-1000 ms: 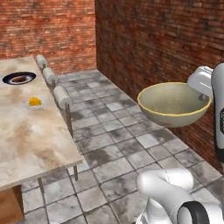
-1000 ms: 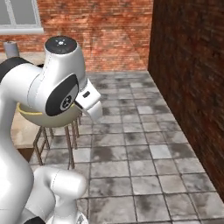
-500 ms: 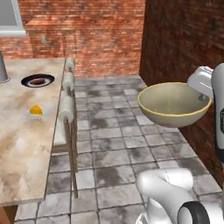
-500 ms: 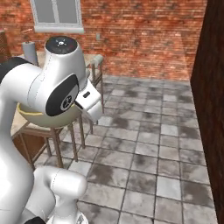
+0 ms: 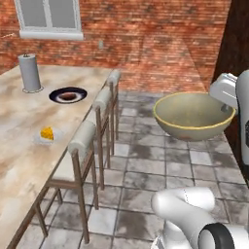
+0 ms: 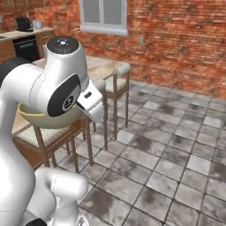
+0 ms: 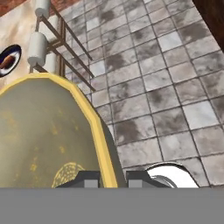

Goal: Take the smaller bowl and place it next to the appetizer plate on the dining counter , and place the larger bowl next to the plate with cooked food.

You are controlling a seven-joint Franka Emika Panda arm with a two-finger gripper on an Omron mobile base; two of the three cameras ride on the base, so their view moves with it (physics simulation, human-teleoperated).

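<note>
A: Count what you've got on screen.

B: One deep olive-beige bowl with a yellowish rim [image 5: 193, 115], centre right of your left base view, held up over the grey tiled floor [image 5: 146, 160]. One beige-brown marbled dining counter [image 5: 19, 146] down the left side. On it: one small pale plate with a yellow-orange cheese wedge [image 5: 47, 134] at mid-left, one dark round plate with brown cooked food [image 5: 68, 95] above it, one grey upright cylinder [image 5: 30, 72] at upper left. Three wooden stools with pale padded backrests [image 5: 82, 137] in a row along the counter's edge. One window [image 5: 48, 17] in the red brick wall at the top.

A: Claw?

B: The two-finger gripper [image 7: 113, 178] sits at the bottom of your hand view, nearly closed, clenched on the large bowl's rim: one finger inside the wall, the other outside. The bowl is off the counter and well apart from both plates.

A: What differs between views?

B: Your hand view gives you the pinch on the rim, plus the cooked-food plate cut by the left edge. Your left base view gives you the whole bowl and the counter layout. In your right base view the arm covers most of the bowl, leaving a sliver of rim at mid-left; it adds a kitchen counter with a black appliance [image 6: 24, 24] at upper left.
</note>
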